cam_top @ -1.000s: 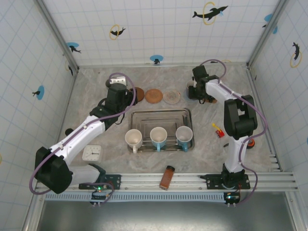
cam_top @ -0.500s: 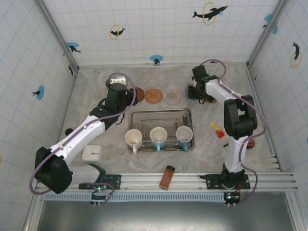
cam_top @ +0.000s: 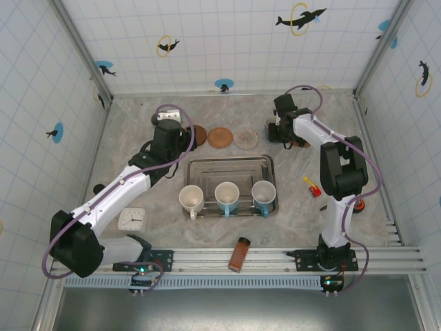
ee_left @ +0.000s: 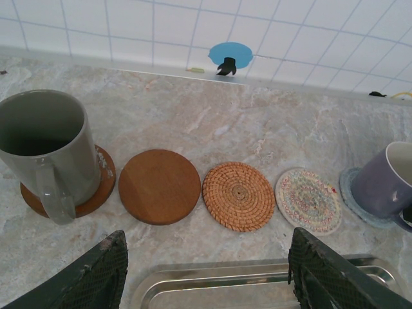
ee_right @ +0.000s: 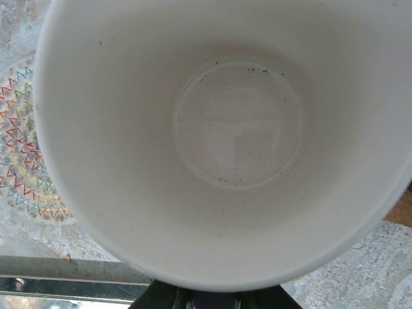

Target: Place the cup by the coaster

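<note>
Along the back of the table (cam_top: 138, 124) runs a row of coasters (ee_left: 239, 196): a mug (ee_left: 45, 151) stands on the leftmost, a cup (ee_left: 385, 180) at the right end, three bare between them. In front lies a tray (cam_top: 231, 164), three cups (cam_top: 227, 196) side by side along its near edge.

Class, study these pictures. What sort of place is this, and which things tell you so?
Probably a robot test cell staged as a kitchen counter: two arms bolted to a rail, tiled walls with dolphin stickers, a tray of mugs beside a row of coasters.
</note>
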